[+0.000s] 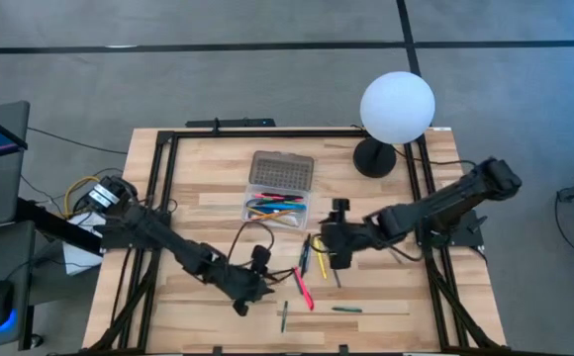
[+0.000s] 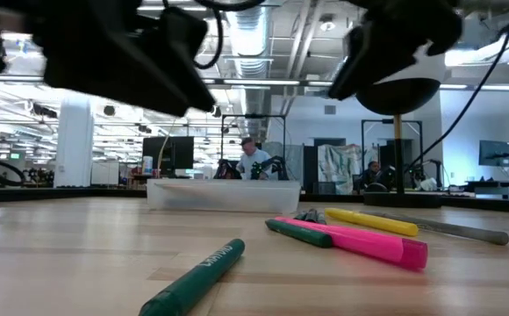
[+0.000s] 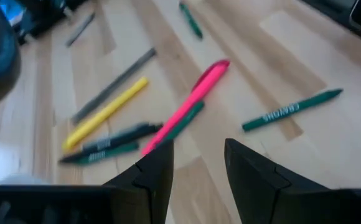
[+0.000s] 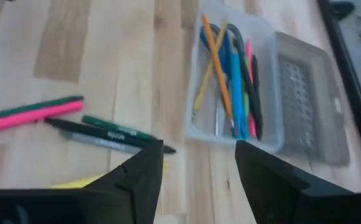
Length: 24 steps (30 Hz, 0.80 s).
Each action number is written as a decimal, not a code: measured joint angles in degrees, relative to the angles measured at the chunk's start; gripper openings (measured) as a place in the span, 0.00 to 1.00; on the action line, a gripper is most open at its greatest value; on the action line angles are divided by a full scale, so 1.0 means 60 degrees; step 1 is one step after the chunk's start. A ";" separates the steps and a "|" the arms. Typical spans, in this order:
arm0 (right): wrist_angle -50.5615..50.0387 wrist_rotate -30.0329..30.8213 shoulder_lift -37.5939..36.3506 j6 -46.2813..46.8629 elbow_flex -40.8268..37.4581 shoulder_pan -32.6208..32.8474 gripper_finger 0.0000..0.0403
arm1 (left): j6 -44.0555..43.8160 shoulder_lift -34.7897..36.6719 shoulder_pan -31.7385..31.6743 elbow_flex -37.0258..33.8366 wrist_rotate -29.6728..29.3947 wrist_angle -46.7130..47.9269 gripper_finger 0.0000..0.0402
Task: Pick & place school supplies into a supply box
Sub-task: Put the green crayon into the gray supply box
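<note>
Right wrist view shows the supply box best: a clear tray lying open, its grey gridded lid folded flat beside it. Inside lie an orange pencil, blue and pink pens and dark ones, overlapping so that single items are hard to separate; blue scissor handles show at the tray's far end. In the high view the box sits mid-table, near the black base of a white globe lamp.

Loose supplies lie on the wooden table between the box and the front edge: a pink marker, a yellow pen, a grey pencil, dark pens with white lettering too blurred to read, and a green crayon printed "CRAYONS".

The left gripper hovers above the pink marker with its fingers spread and nothing between them. The right gripper hangs over the pens beside the box, fingers wide apart, also empty. In the low view both arms are only dark shapes cut off at the top, and a person sits far behind the table.
</note>
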<state>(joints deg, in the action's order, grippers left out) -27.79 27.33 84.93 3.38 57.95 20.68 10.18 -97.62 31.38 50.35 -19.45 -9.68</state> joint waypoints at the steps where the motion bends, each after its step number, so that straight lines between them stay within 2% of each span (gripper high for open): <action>1: -0.0008 0.0234 -0.0142 0.0232 -0.0217 0.0185 0.47 | 0.0207 0.0000 -0.0127 0.0000 0.0229 -0.0159 0.34; 10: 0.0130 0.2513 -0.1063 0.2769 -0.2094 0.2196 0.46 | 0.1622 0.0000 -0.0952 0.0000 0.2361 -0.1198 0.34; 17: 0.0404 0.4444 -0.1168 0.4827 -0.3179 0.3718 0.45 | 0.2252 -0.0388 -0.1383 0.0021 0.3351 -0.2124 0.34; 24: 0.0630 0.4798 -0.1164 0.5049 -0.3271 0.4443 0.45 | 0.2602 -0.1863 -0.1567 0.0475 0.4373 -0.2604 0.34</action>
<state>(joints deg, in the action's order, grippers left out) -24.01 56.12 77.95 33.67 38.33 47.34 25.80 -108.80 21.97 53.20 6.79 -25.30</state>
